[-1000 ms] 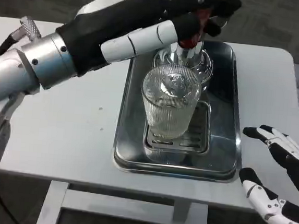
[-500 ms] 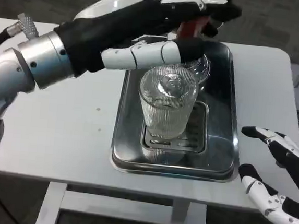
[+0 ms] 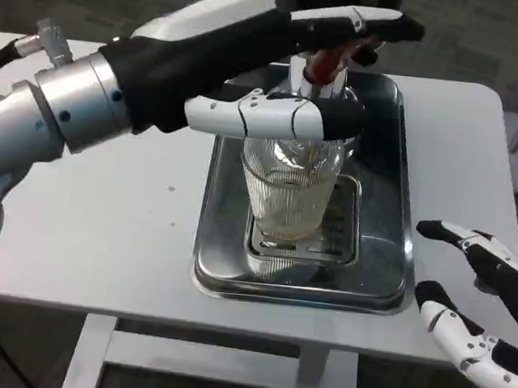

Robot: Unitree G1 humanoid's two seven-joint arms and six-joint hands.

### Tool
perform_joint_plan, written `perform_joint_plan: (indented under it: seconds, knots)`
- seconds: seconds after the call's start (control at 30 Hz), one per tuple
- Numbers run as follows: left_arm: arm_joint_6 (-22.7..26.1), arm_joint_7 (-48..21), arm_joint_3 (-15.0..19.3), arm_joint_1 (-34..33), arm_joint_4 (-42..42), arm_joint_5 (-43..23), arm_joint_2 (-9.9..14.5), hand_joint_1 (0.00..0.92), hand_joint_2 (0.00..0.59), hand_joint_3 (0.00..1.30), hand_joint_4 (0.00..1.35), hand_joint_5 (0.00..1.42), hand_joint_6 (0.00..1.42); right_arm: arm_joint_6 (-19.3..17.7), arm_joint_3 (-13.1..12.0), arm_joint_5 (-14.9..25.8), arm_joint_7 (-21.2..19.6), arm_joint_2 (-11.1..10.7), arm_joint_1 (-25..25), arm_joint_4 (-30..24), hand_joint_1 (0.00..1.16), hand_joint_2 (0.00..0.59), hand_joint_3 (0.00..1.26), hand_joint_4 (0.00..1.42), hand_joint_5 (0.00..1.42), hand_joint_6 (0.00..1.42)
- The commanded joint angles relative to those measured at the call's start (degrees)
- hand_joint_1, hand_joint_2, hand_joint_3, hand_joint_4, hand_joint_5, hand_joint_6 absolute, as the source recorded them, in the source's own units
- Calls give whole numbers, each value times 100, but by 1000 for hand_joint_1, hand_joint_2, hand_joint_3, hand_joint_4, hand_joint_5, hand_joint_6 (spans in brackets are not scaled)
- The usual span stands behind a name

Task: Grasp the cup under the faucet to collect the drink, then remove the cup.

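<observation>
One cup point(image 3: 288, 192) stands on one tray point(image 3: 393, 260), beneath left hand point(image 3: 279, 69).

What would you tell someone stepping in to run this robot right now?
Left hand: reached over the tray, fingers at the faucet and just above the cup; whether it presses the red lever is unclear.
Right hand: open, to the right of the tray, holding nothing.
Cup: upright on the drip grate under the faucet, a little pale liquid at its bottom.
Done: cup placed, filling seemingly begun.
Left: finish filling, lift cup away.
</observation>
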Motion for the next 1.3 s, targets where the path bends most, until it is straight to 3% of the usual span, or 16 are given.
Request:
perform_joint_plan:
  seconds: [0.03, 0.13, 0.23, 0.47, 0.63, 0.93, 1.3]
  knots:
    - [121, -257, -317, 379, 119, 492, 183, 0, 89, 146, 85, 176, 254, 67, -64, 99, -73, -24, 36, -104, 331, 502, 149, 87, 16, 162]
    - [113, -241, -318, 393, 86, 521, 193, 0, 89, 144, 84, 175, 254, 89, -76, 150, -91, -14, 32, -104, 324, 495, 147, 87, 24, 171]
    - [141, -236, -306, 417, 53, 502, 195, 0, 88, 142, 84, 173, 254, 93, -182, 484, -220, 121, 42, -104, 326, 481, 139, 87, 54, 202]
    - [153, -225, -292, 478, -13, 488, 222, 0, 88, 136, 76, 171, 254, -164, -472, 1391, -698, 353, 107, -94, 495, 344, 50, 119, 181, 334]
    - [154, -205, -266, 497, -20, 475, 235, 0, 86, 132, 74, 164, 254, -435, -456, 1839, -1040, 388, 110, 66, 589, 282, 6, 119, 209, 362]
    - [135, -190, -254, 508, -5, 486, 252, 0, 84, 131, 73, 160, 254, -896, 133, 1694, -1625, 345, -101, 581, 707, 243, 5, 109, 198, 362]
    - [111, -192, -228, 501, 29, 475, 292, 0, 76, 131, 82, 162, 254, -1044, 868, 1250, -2231, 411, -571, 1275, 743, 239, 0, 87, 152, 322]
